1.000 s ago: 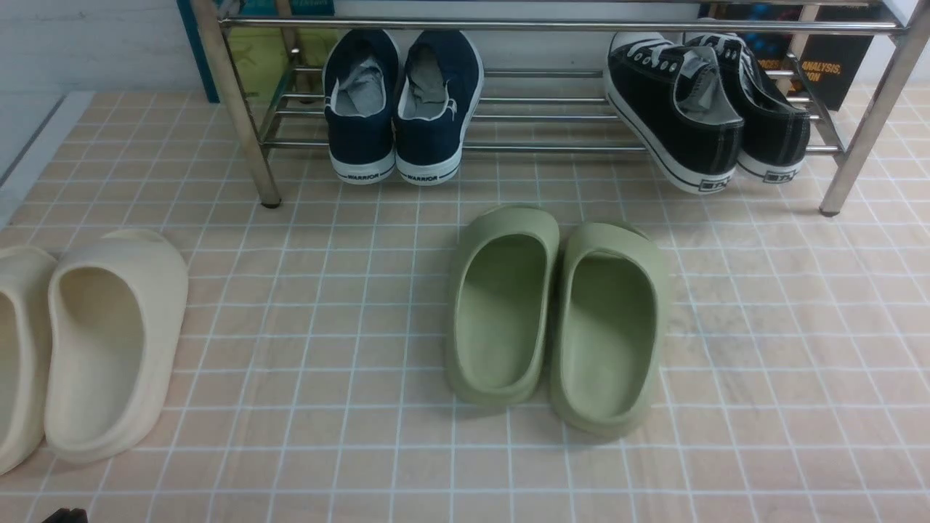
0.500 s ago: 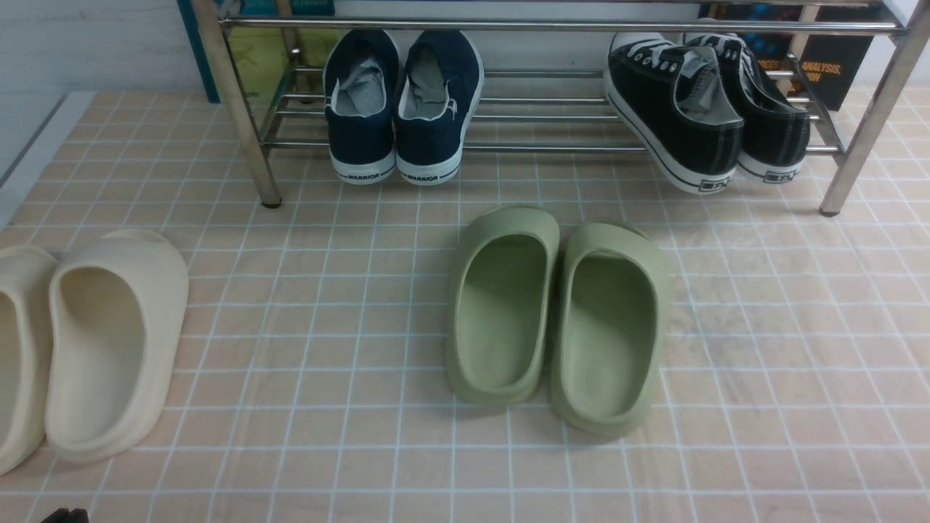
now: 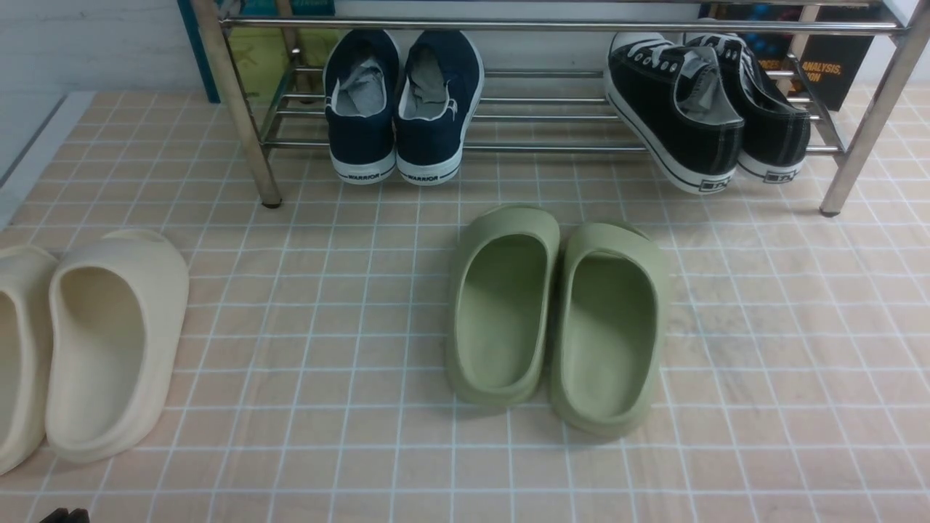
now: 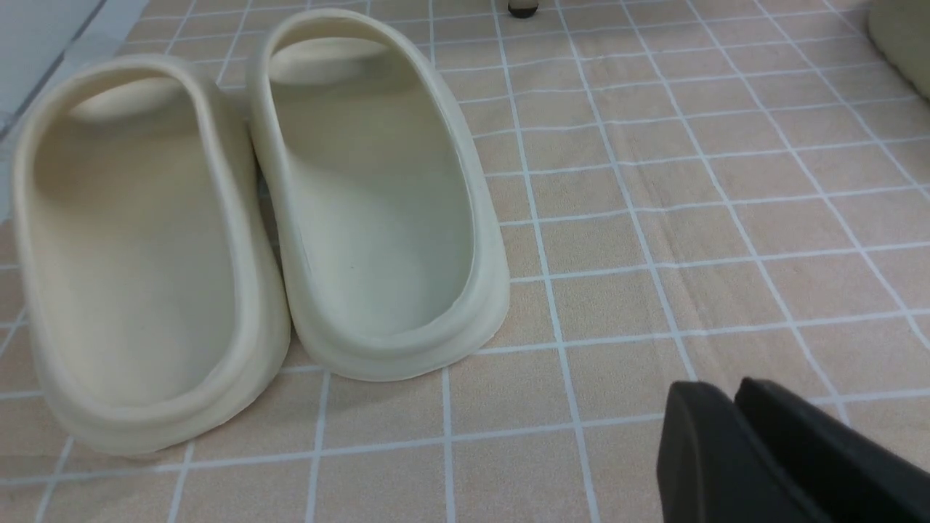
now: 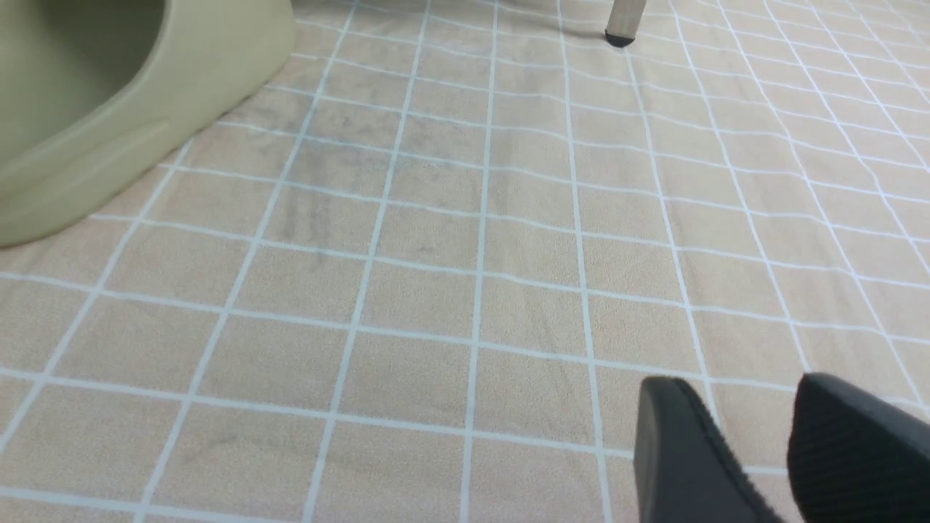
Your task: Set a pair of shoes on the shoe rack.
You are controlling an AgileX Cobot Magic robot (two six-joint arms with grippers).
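Navy shoes unmoved, beyond left gripperNavy shoes (image 3: 397, 109) unmoved, beyond left gripper (image 4: 725, 392)

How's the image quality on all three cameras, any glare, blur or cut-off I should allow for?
Front view: even light, bright streaks on the chrome rack, the left hand cut off at the bottom edge; left wrist view: cream slippers clear, fingers soft; right wrist view: fingers blurred, green slipper cropped.
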